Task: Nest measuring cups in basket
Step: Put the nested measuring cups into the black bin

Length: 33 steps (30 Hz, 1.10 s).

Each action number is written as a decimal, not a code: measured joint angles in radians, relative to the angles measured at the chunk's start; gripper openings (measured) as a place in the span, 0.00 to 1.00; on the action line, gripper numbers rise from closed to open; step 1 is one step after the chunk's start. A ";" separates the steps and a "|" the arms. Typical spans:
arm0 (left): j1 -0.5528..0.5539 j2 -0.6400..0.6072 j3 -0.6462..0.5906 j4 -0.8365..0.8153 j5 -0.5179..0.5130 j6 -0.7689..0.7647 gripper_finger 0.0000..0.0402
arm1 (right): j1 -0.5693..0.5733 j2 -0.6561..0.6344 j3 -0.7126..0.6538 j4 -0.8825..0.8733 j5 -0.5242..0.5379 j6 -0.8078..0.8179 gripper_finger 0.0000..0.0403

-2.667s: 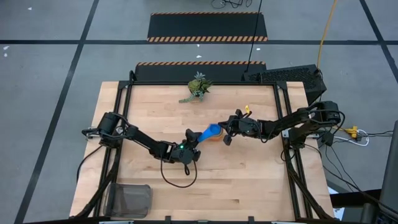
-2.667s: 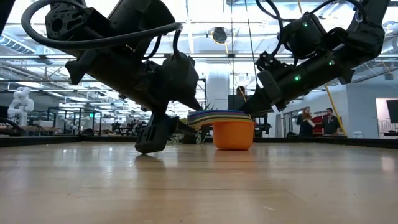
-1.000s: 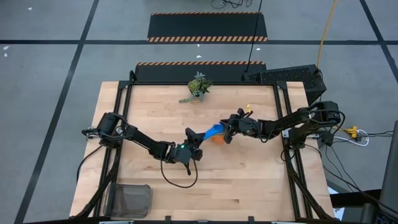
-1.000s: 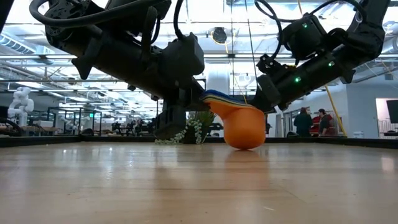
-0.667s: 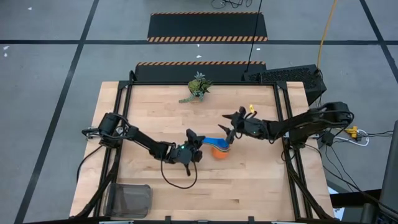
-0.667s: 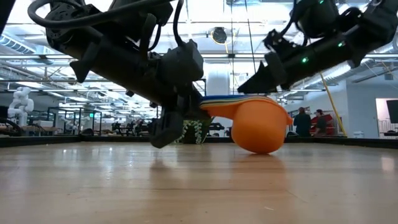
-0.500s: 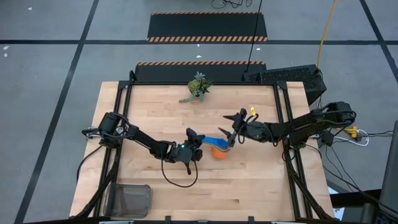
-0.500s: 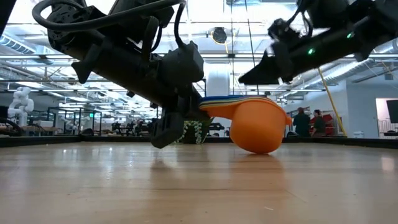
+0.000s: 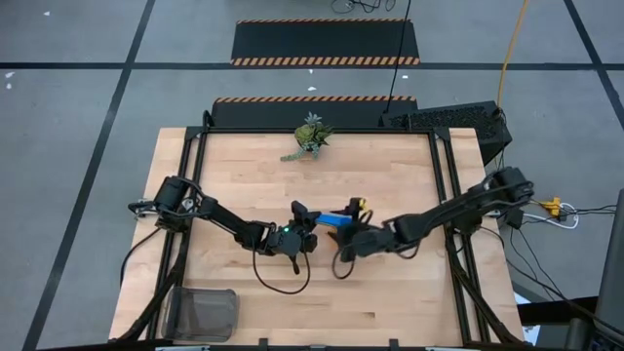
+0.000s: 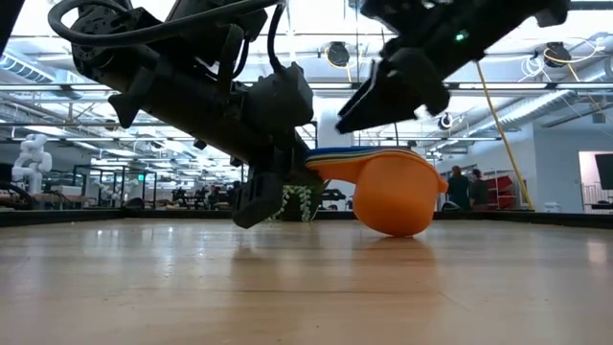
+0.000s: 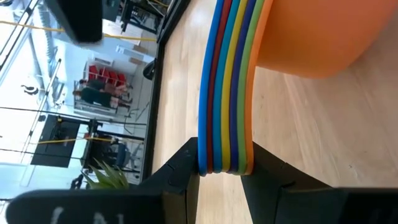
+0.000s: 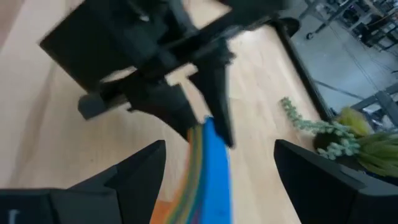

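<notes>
The basket (image 9: 202, 313) sits at the lower left of the high view. The nested measuring cups (image 10: 383, 187) lie mid-table, handles pointing left, clenched by the left gripper (image 11: 221, 169). The right gripper (image 9: 343, 255) hovers just beside, fingers spread

Two dark jointed arms, black cables, green indicator lights

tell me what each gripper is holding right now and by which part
The left gripper clamps the nested stack of measuring cups by its bundled handles. The right gripper is open above the stack, holding nothing.
</notes>
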 joint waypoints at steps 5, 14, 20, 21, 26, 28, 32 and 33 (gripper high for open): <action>0.000 -0.001 0.000 -0.002 -0.002 -0.012 0.23 | 0.000 0.107 0.082 -0.065 0.008 0.003 0.71; 0.000 -0.002 0.000 -0.002 -0.007 -0.022 0.23 | -0.017 0.202 0.124 -0.110 0.041 0.005 0.59; 0.001 -0.002 0.000 -0.003 -0.009 -0.039 0.23 | -0.022 0.208 0.125 -0.119 0.066 -0.008 0.43; 0.000 -0.002 0.000 -0.003 -0.008 -0.041 0.23 | -0.022 0.208 0.125 -0.120 0.069 -0.008 0.41; 0.001 -0.002 0.000 0.000 -0.008 -0.045 0.23 | -0.026 0.208 0.125 -0.132 0.102 -0.021 0.35; 0.001 -0.002 0.000 0.002 -0.007 -0.046 0.23 | -0.027 0.208 0.125 -0.140 0.108 -0.023 0.36; 0.002 -0.002 0.000 0.002 -0.004 -0.048 0.23 | -0.036 0.208 0.125 -0.148 0.104 -0.023 0.38; 0.002 -0.002 0.001 0.002 -0.004 -0.049 0.23 | -0.037 0.208 0.125 -0.149 0.103 -0.022 0.38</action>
